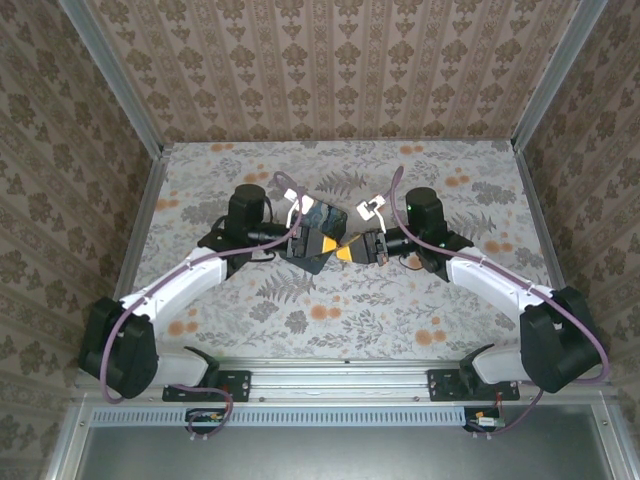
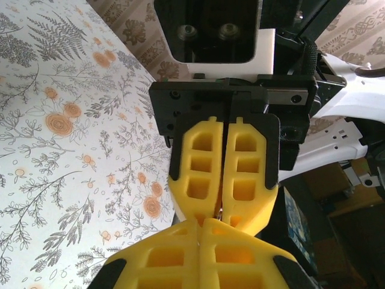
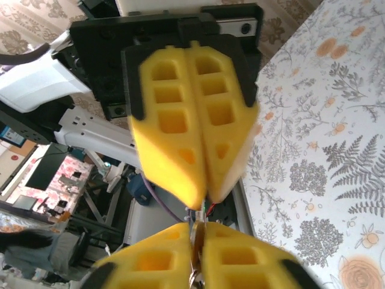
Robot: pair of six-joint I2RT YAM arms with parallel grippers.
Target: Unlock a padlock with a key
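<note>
While both arms meet over the mid table [image 1: 300, 320], the L arm [image 1: 185, 285] comes in from the left and the R arm [image 1: 495, 280] from the right. From above, a dark blue box [image 1: 322, 216] sits just behind the L gripper [image 1: 324, 243]; touching or not, can't tell. The R gripper [image 1: 347, 252] is just beside it, tip to tip. The key is too small to make out from up there.

R wrist cam gives more: the R gripper's yellow fingers [image 3: 240, 259] are easing open around the key [image 3: 196, 238], a thin brassy strip in their seam, its end poking toward the L gripper's tips. L fingers are pressed together; whether they nip the key, can't tell.

L wrist cam adds the box's painted blue face at right [image 2: 298, 229], w/ the L pincer closed and the R one slightly open.
</note>
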